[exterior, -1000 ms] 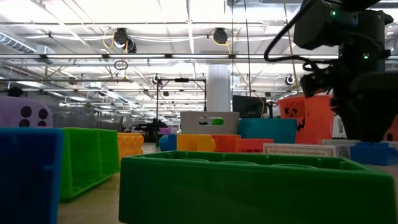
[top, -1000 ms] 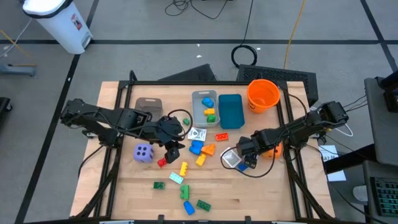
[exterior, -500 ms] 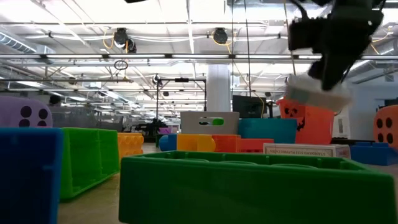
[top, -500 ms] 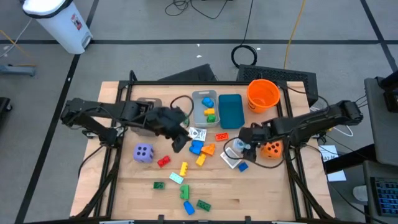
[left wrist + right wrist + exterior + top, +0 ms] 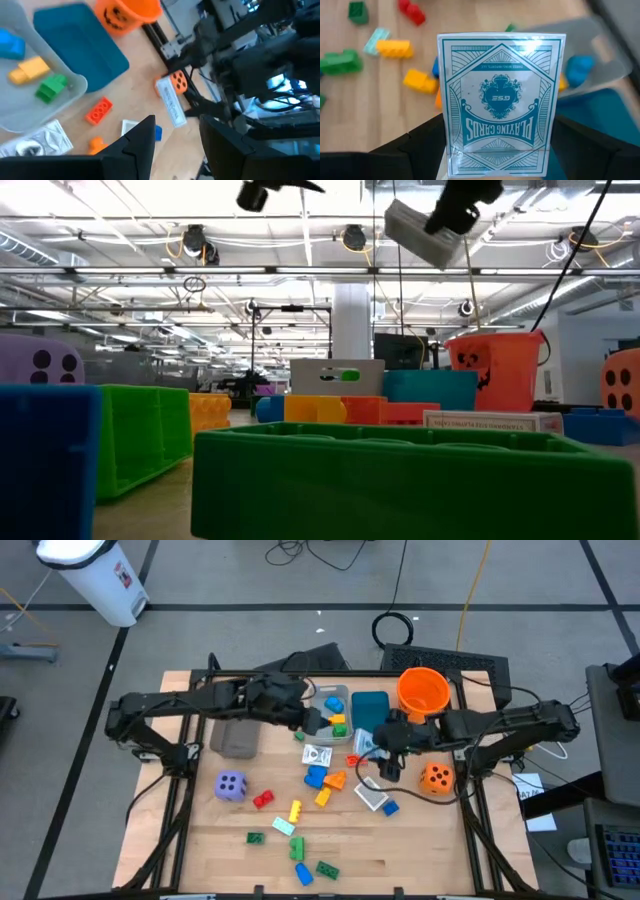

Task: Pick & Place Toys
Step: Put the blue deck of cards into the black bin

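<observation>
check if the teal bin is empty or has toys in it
Empty. From above, the teal bin shows only its own bare bottom, and the left wrist view agrees; the bricks lie in the grey bin beside it.

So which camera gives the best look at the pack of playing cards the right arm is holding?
The right wrist view: the pack of playing cards fills the picture, its printed face readable, gripped in the right hand. The high view shows only a small white sliver near the teal bin. The low view shows it tilted overhead; the left wrist view, edge-on.
</observation>
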`<state>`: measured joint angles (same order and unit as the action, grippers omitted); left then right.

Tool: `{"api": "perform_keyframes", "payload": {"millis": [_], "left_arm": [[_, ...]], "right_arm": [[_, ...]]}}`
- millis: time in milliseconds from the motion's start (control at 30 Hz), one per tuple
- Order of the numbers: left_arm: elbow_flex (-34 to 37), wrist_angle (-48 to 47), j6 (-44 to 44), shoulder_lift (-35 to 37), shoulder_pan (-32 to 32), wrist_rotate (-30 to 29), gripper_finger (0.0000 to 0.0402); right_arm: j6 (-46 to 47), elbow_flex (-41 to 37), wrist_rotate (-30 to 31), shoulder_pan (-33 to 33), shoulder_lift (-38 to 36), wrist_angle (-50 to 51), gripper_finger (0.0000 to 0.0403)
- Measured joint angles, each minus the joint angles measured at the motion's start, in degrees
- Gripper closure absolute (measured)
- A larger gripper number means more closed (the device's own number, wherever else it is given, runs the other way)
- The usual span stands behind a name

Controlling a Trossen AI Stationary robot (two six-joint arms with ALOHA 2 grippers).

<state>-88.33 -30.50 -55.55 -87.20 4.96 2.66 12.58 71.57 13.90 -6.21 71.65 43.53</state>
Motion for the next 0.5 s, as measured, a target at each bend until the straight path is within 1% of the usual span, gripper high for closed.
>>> {"api": "perform_keyframes", "payload": {"millis": [100, 233, 300, 500], "left_arm": [[0.0, 1.9, -1.2, -2.5, 1.0, 4.4, 0.0242], [0.0, 7.4, -2.2, -6.3, 1.4, 7.7, 0.0242], [0.0, 11.7, -2.3, -8.1, 1.4, 8.0, 0.0242], [0.0, 17.1, -4.0, -11.9, 2.3, 7.9, 0.0242]], "right_arm": [[-1.7, 1.7, 0.6, 1.4, 0.1, -0.1, 0.0098], [-3.2, 2.3, 1.2, 2.8, 0.1, -0.3, 0.0095], [-3.2, 2.3, 1.1, 3.1, 0.1, 0.0, 0.0095], [-3.5, 2.2, 1.2, 3.2, 0.1, 1.1, 0.0098]]}}
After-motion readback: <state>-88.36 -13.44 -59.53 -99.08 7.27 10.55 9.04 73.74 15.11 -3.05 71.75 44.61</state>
